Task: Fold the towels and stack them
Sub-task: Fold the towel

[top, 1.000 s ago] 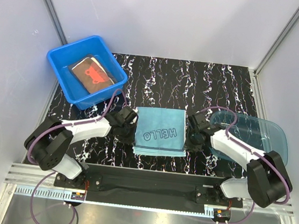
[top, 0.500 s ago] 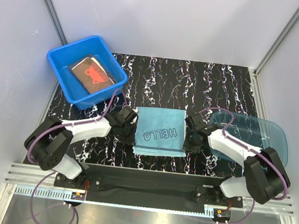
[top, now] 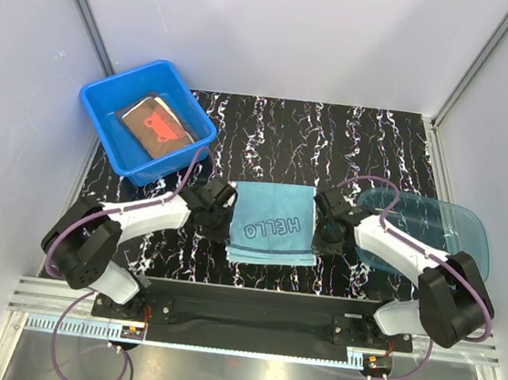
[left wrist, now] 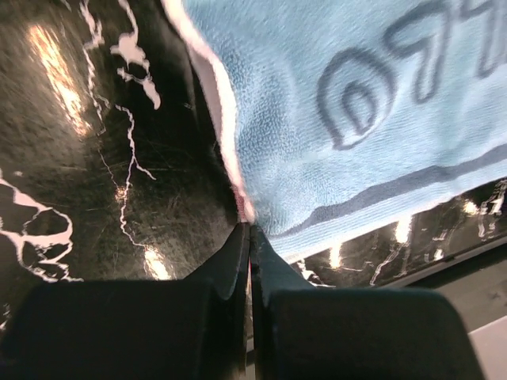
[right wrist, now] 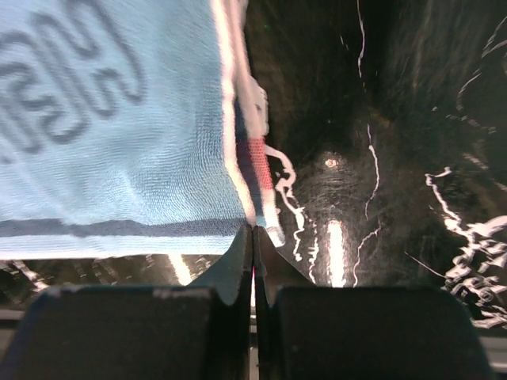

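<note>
Clamping the light blue towel (top: 271,224), both jaws (shut) edged inward.

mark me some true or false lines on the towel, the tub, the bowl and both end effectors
1. The light blue towel lies between the left end effector and the right end effector. True.
2. The blue tub is empty. False: a dark towel with a red print lies in it.
3. Both end effectors are wide open. False: in each wrist view the fingers are closed together on an edge of the light blue towel.
4. The teal bowl sits at the right side of the table. True.
5. The light blue towel hangs over the rim of the teal bowl. False: it lies on the table, apart from the bowl.
</note>
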Motion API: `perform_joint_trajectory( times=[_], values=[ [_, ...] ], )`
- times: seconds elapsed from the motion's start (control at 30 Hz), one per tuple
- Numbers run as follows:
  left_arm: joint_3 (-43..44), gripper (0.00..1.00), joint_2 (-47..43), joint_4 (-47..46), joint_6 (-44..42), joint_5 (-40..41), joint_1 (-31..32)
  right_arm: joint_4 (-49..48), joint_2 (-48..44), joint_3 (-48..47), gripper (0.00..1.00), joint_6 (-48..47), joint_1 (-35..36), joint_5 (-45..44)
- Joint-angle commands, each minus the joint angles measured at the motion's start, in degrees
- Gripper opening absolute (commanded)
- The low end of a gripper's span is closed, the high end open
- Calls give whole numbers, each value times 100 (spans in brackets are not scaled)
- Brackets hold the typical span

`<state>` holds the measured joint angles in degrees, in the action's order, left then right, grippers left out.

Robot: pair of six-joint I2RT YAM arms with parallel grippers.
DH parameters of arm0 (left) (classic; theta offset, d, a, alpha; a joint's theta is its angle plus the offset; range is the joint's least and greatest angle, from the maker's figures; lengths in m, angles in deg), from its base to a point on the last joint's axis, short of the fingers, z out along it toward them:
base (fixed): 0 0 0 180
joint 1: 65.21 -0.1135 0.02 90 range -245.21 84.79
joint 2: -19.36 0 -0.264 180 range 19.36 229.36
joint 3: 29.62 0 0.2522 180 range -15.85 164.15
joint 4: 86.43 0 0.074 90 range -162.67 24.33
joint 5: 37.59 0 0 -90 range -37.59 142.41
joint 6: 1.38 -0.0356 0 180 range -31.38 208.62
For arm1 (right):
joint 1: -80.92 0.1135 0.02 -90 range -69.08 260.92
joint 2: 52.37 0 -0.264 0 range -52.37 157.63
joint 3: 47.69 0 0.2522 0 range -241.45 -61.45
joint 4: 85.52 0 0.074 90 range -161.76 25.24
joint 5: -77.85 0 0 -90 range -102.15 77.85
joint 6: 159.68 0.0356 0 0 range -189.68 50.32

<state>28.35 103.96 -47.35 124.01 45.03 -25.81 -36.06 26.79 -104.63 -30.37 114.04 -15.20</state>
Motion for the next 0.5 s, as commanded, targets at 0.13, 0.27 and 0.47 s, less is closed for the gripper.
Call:
perform_joint_trajectory(
  times=[0.13, 0.27, 0.47],
  values=[
    [914, 0, -593, 728, -16, 193, 33, 867, -515, -1025, 0, -371, 71, -416],
    [408, 0, -874, 457, 265, -18, 165, 1062, -585, -843, 0, -214, 63, -434],
    [-552, 0, -770, -386, 477, -9, 288, 447, -358, 150, 0, 217, 54, -258]
  ],
)
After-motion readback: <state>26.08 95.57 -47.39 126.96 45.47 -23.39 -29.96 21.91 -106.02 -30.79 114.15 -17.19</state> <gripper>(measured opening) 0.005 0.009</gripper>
